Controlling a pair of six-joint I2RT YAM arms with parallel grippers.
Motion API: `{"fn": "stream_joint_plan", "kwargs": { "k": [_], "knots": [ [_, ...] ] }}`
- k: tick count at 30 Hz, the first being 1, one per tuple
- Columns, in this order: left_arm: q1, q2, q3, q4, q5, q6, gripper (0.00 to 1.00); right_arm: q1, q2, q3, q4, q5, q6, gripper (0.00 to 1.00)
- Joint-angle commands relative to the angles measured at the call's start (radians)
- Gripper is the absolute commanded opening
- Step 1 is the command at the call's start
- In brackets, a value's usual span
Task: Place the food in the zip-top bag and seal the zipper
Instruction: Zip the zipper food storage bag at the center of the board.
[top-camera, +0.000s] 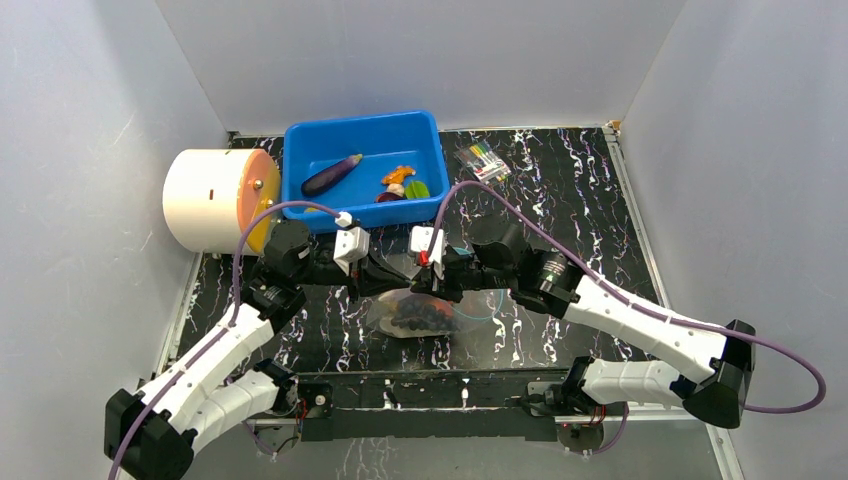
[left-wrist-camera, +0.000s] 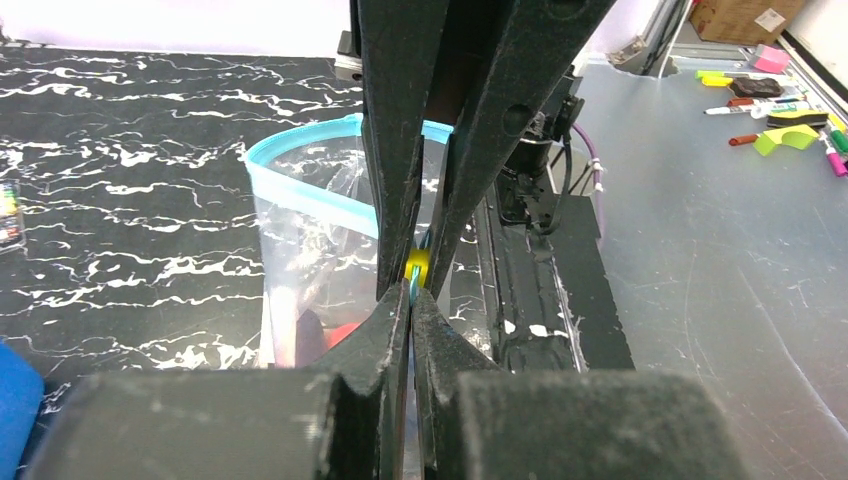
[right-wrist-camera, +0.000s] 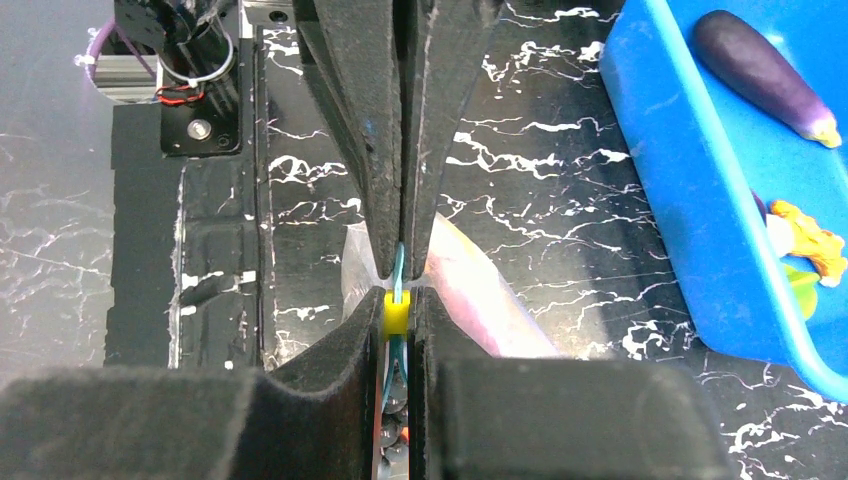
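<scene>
Now the zip-top bag (top-camera: 385, 315) is lying mid-frame with dark food (top-camera: 428, 317) inside. The left gripper (left-wrist-camera: 412, 290) and right gripper (right-wrist-camera: 398, 300) are both pinching shut on its zipper (left-wrist-camera: 300, 195). Tugging could be pulling the floppy edge free, and the eggplant (top-camera: 333, 174) is sitting outside, in the blue bin (top-camera: 360, 120).

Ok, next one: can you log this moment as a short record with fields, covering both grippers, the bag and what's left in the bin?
left gripper: shut on zipper
right gripper: shut on zipper, tip to tip with the left one
bag: below both grippers, grapes inside
zipper state: mouth bowed open in left wrist view, not sealed
yellow tab: on the zipper, in the right gripper's pinch
bin: holds eggplant, orange piece, green slice
</scene>
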Motion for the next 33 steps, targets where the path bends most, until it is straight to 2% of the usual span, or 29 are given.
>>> {"fn": "stream_joint_plan", "kwargs": {
  "k": [1,16,18,19,21,22,25,28,33],
  "knots": [
    [0.003,-0.046,0.007,0.010,-0.058,-0.006,0.00,-0.002,-0.053,0.007,-0.012,0.062,-0.015,0.00],
    [0.003,-0.092,0.001,-0.008,-0.135,-0.009,0.00,-0.014,-0.105,-0.017,-0.075,0.116,-0.034,0.00],
    [0.004,-0.076,0.001,0.001,-0.081,0.001,0.00,-0.014,-0.104,-0.017,-0.063,0.097,-0.030,0.00],
    [0.003,-0.062,0.007,-0.002,-0.051,0.012,0.08,-0.014,-0.101,-0.016,-0.051,0.086,-0.026,0.00],
    [0.003,-0.028,0.019,-0.018,0.012,0.021,0.36,-0.015,-0.093,-0.012,-0.032,0.066,-0.020,0.00],
    [0.003,-0.014,0.024,-0.016,0.043,0.021,0.42,-0.014,-0.087,-0.008,-0.024,0.058,-0.019,0.00],
    [0.003,0.024,0.007,0.066,0.083,-0.041,0.46,-0.014,-0.065,0.007,-0.005,0.041,-0.016,0.00],
    [0.002,0.054,-0.048,0.237,0.093,-0.144,0.49,-0.015,-0.046,0.017,0.012,0.030,-0.015,0.00],
    [0.000,0.095,-0.059,0.325,0.101,-0.201,0.46,-0.015,-0.024,0.029,0.031,0.021,-0.013,0.00]
  ]
}}
